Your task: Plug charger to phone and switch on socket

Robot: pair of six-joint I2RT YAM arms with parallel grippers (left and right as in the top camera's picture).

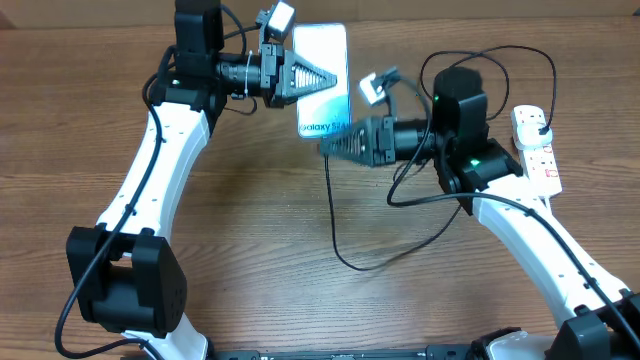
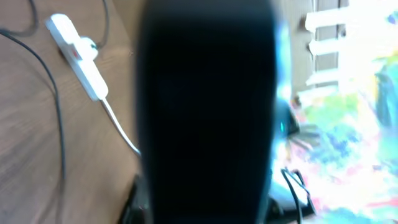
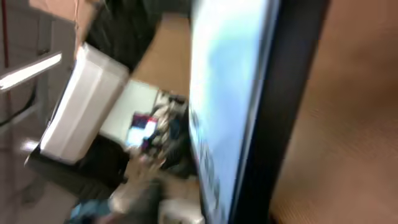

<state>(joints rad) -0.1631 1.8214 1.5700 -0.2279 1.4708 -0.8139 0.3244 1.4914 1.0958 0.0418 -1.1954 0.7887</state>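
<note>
- While the wooden table [image 1: 250,230] fills the overhead view, two arms reach in from its near corners and meet toward the far middle.
- The phone [image 1: 325,45] sits there between the two grippers, its screen up and lit pale blue. The left wrist view shows it only as a dark blur, and the right wrist view shows it as a bright screen seen nearly edge-on.
- The socket [image 1: 535,140], a white strip with red markings, lies at the table's right side, well apart from the phone. Its switches are too small to read as on or off.
- The left gripper [image 1: 332,78] has its jaws pressed together on the phone from the left, bracing it.
- The right gripper [image 1: 326,147] is at the phone's bottom edge. I cannot tell whether its jaws are spread or pinching, and its fingers do not show in its own camera.
- The charger [image 1: 334,230], a thin black cable, drops from that bottom edge, loops toward the near side and curls back to the right.
- Its connector tip is hidden under the right gripper, so I cannot tell whether it is seated.
- Whether the plugging-in is done I cannot tell either, but the right gripper is moving to take hold of the phone. Plugging in is done well by bracing the phone, pushing the tip straight along the phone's length, and releasing only once it sits flush.
</note>
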